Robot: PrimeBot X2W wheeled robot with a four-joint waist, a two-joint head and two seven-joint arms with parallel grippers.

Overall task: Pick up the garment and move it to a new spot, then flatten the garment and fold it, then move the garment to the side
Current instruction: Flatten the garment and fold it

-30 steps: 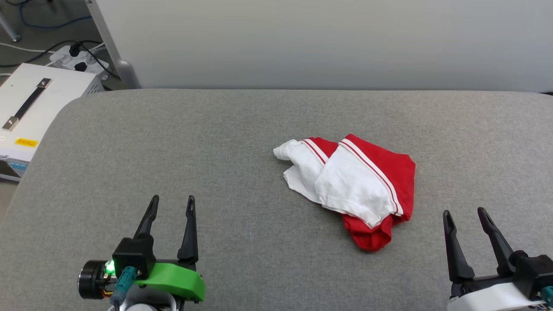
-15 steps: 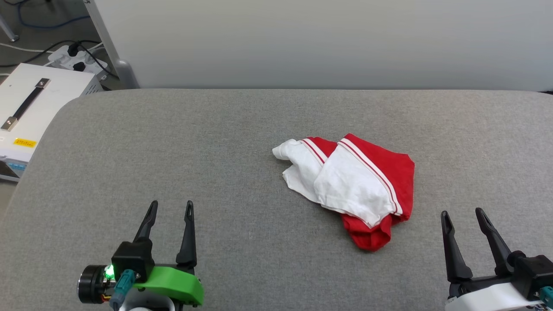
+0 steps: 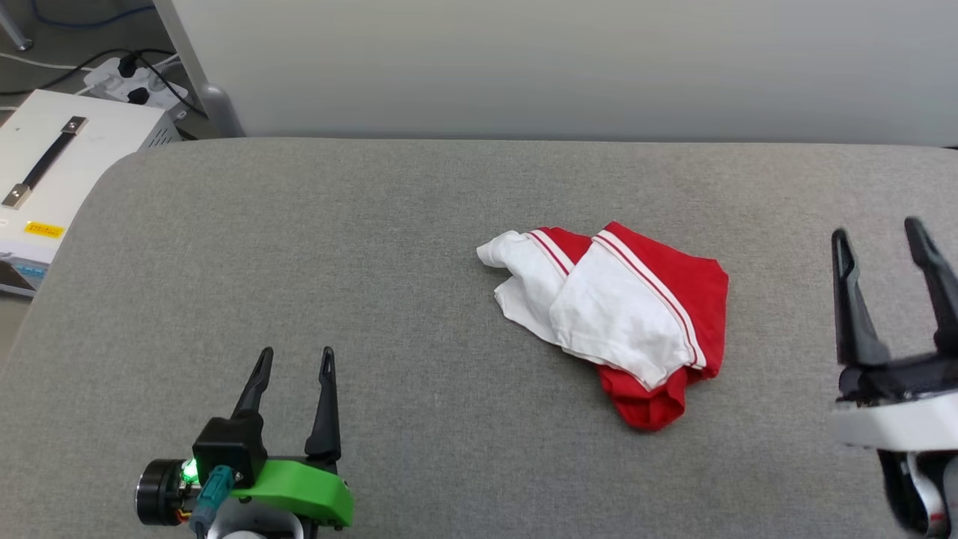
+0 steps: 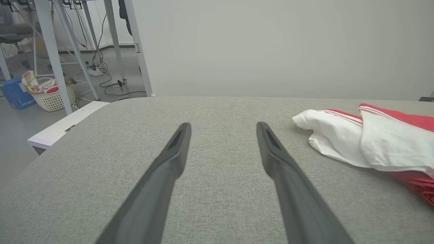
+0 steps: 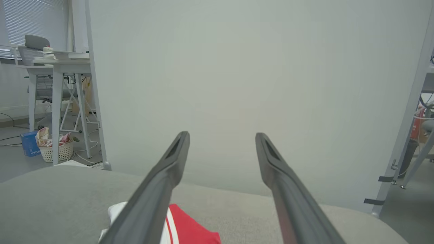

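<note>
The garment [image 3: 614, 307] lies crumpled in a heap on the grey table [image 3: 374, 262], right of centre: red cloth with white sleeves and red-white striped trim on top. Its lettering is hidden. In the left wrist view the garment [image 4: 369, 142] lies to the right of the fingers. My left gripper [image 3: 293, 358] is open near the front left, far from the heap. Raised at the right edge, my right gripper [image 3: 876, 228] is open and empty, to the right of the heap. In the right wrist view a bit of the garment [image 5: 183, 227] shows low between the fingers.
A pale wall panel [image 3: 561, 67] stands right behind the table. A white box with a handle [image 3: 52, 180] and a power strip [image 3: 135, 90] sit off the table's left corner. A basket [image 4: 51, 95] stands on the floor farther off.
My right gripper has risen and moved forward along the right edge, still open. The head camera has tilted a little. The garment and the left gripper stay put.
</note>
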